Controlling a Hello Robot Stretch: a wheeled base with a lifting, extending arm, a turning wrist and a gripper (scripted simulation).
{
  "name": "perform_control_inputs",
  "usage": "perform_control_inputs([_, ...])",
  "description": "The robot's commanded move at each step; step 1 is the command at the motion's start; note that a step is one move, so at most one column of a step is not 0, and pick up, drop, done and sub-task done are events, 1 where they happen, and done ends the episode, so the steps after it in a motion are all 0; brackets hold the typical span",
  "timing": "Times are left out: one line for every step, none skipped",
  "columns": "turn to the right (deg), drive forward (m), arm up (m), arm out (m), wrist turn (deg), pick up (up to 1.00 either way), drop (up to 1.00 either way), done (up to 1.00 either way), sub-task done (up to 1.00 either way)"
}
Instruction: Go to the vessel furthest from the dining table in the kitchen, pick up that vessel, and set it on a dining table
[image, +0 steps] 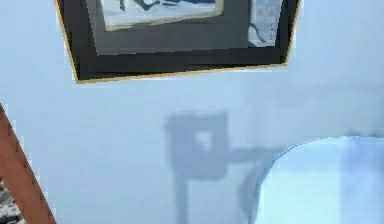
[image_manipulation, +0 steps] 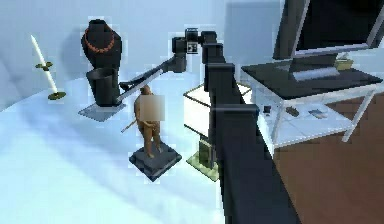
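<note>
On the white round table (image_manipulation: 60, 170) stands a black bust with an orange necklace (image_manipulation: 97, 45). Directly under it is a dark cup-shaped form (image_manipulation: 104, 88); I cannot tell whether this is a separate vessel or the bust's foot. My arm (image_manipulation: 235, 130) rises from the bottom edge and reaches over the table. The gripper (image_manipulation: 128, 88) points left and down, and its thin fingers end beside that dark form. I cannot tell whether it holds anything.
A brown figure statue on a dark base (image_manipulation: 150, 128), a white box-like thing (image_manipulation: 203, 110) and a white candle on a holder (image_manipulation: 42, 65) share the table. A television on a glass stand (image_manipulation: 325, 40) is at right. A framed picture (image: 175, 35) hangs above the table's rim (image: 320, 180).
</note>
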Motion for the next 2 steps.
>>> perform_control_inputs([0.0, 0.0, -0.28, 0.0, 0.0, 0.0, 0.0, 0.0, 0.0])
perform_control_inputs([0.0, 0.0, 0.0, 0.0, 0.0, 0.0, 1.0, 0.0, 0.0])
